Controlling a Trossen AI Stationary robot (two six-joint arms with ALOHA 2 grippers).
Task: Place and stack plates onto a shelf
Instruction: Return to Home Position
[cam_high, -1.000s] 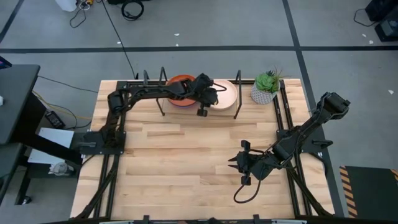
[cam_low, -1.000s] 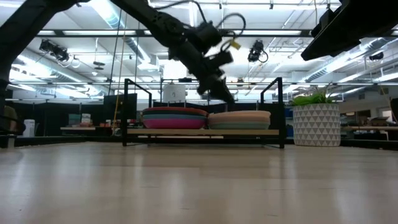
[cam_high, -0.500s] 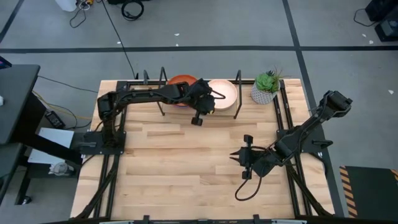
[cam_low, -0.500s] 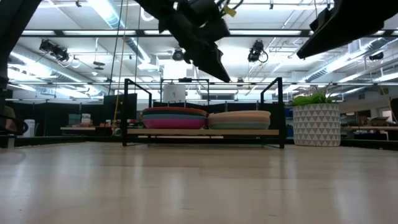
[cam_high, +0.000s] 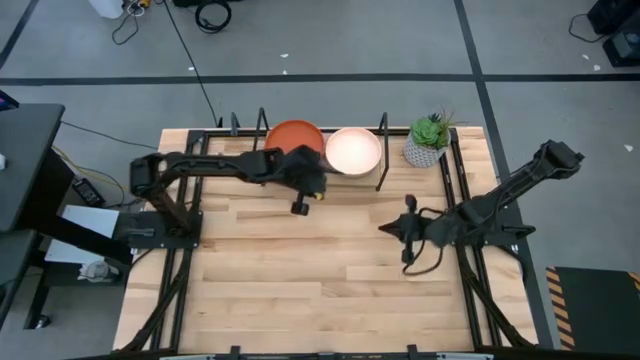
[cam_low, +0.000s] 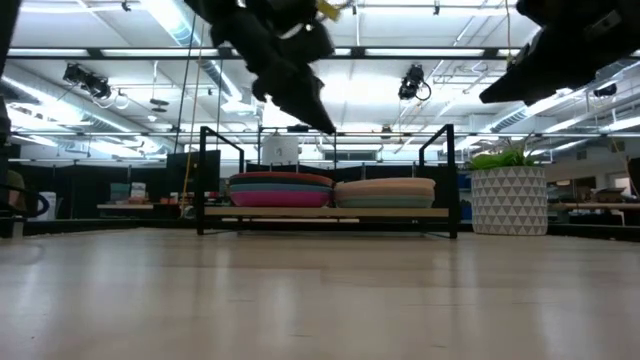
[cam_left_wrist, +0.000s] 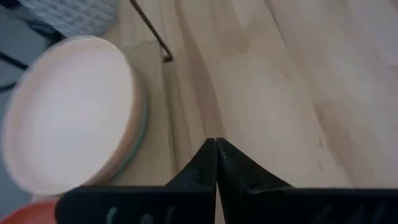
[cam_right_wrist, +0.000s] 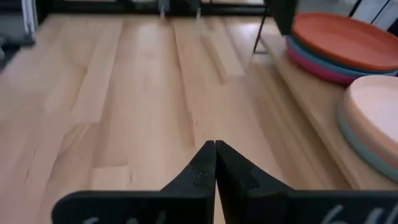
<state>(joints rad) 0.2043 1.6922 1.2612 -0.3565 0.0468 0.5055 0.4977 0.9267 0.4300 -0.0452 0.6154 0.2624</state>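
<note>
1. While both dark arms are held above the light wooden table (cam_high: 300, 290), the low black-railed shelf (cam_low: 400, 212) with its pale wooden base is seen at the table's far edge, just left of a small green potted plant (cam_high: 427, 140) in a white pot.
2. Two stacks of round shallow plates are carried side by side on the shelf. The left stack is topped by the orange-red plate (cam_high: 294, 137) and the right stack by the peach plate (cam_high: 353, 150).
3. Teal, blue and magenta rims are shown beneath the orange-red plate in the low view.
4. The left gripper (cam_left_wrist: 216, 144) is held in the air just on the near side of the shelf, its fingers pressed together and empty.
5. The right gripper (cam_right_wrist: 214, 144) is held over the table's right middle, well apart from the shelf, its fingers likewise pressed together and empty.
</note>
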